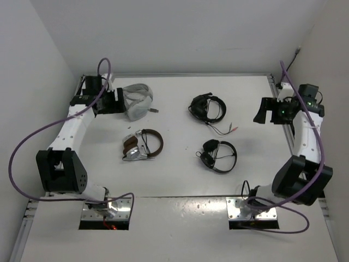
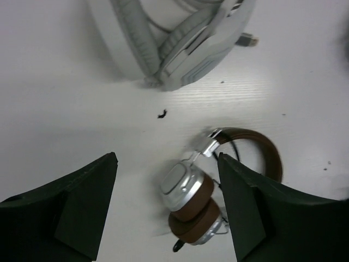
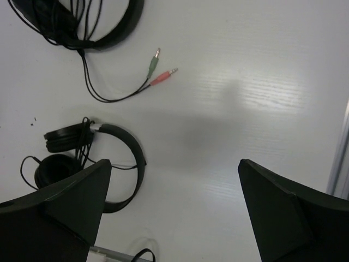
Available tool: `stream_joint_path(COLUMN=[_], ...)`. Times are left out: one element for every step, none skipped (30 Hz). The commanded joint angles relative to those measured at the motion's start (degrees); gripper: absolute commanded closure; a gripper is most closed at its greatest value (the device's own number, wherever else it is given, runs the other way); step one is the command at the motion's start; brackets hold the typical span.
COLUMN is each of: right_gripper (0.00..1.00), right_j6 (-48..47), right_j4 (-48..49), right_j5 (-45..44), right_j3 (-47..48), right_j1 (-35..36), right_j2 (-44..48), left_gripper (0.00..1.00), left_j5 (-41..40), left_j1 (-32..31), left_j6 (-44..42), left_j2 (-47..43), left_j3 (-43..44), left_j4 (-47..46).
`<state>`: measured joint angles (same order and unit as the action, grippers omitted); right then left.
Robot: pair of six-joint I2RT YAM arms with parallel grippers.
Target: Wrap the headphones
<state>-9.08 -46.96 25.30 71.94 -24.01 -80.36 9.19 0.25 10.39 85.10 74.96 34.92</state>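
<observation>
Slim black thin-band headphones [image 1: 218, 155] lie centre-right on white table [image 1: 180, 185] w/ free room to right edge, beyond them bulkier black headset [image 1: 207, 107] whose green/pink plugs [image 3: 162, 70] only right wrist cam shows clear, while left gripper [image 2: 167, 161] & right gripper [image 3: 174, 164] stand wide open, empty, left cam showing brown-and-silver headphones [image 2: 191, 202].

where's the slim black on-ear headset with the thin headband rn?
In the top view the slim black on-ear headphones lie right of centre, on the near side of the bulkier black headphones, with the brown-and-silver headphones to their left.
</observation>
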Motion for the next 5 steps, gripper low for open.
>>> stream_joint_path(right_gripper=[0.00, 0.00, 0.00, 0.00, 0.00], right_j6=[-3.6, -4.1, -4.1, -4.6, -4.6], right_j4=[2.8, 2.8, 3.4, 3.4, 3.4], right_j5=[4.9, 4.9, 4.9, 4.4, 4.4], right_j3=[-2.8, -3.5, -4.2, -4.2, -4.2], right_j1=[-2.9, -3.4, -3.4, -3.4, -4.0], right_j2=[-2.3, -2.8, -2.8, -2.8, -2.8], left_gripper=[0.20, 0.20, 0.20, 0.20, 0.20], left_j5=[-1.9, -1.4, -1.4, -1.4, -1.4], left_j1=[3.5, 4.9, 5.5, 5.5, 6.8], left_j6=[-3.5, -3.5, -4.2, -4.2, -5.0], left_j2=[-2.9, -4.1, -4.7, -5.2, -6.0], left_j3=[-3.4, -5.6, -6.6, -7.3, -7.8], left_j4=[-0.7, -2.2, -2.7, -2.7, -3.4])
